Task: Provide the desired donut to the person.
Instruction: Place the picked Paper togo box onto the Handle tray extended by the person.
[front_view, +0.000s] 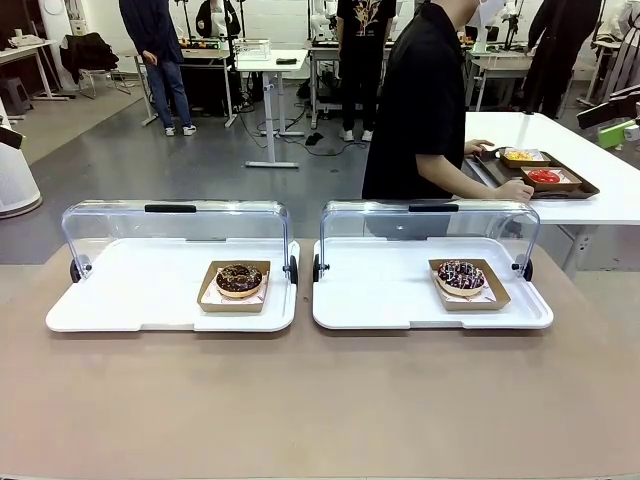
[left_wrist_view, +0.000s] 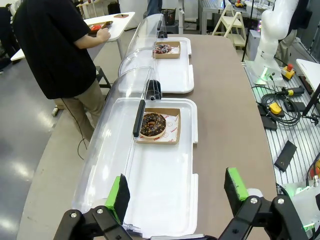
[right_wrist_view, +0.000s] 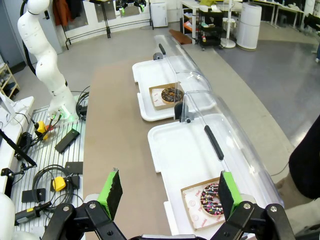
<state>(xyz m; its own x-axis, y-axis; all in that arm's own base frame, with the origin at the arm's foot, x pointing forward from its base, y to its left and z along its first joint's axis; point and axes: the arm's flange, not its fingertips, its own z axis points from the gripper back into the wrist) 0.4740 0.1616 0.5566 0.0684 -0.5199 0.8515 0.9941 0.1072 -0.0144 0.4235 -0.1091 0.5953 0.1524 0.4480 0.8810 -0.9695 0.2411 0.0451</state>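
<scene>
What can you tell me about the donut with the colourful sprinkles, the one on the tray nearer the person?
The sprinkled donut is a ring with dark chocolate glaze dotted with pink and white sprinkles. It lies flat on printed white paper inside a shallow brown cardboard tray. That sits toward the right of a white plastic serving tray, whose clear domed lid is rolled open behind it. Nothing grips or touches it from above; it looks whole and uneaten.
</scene>
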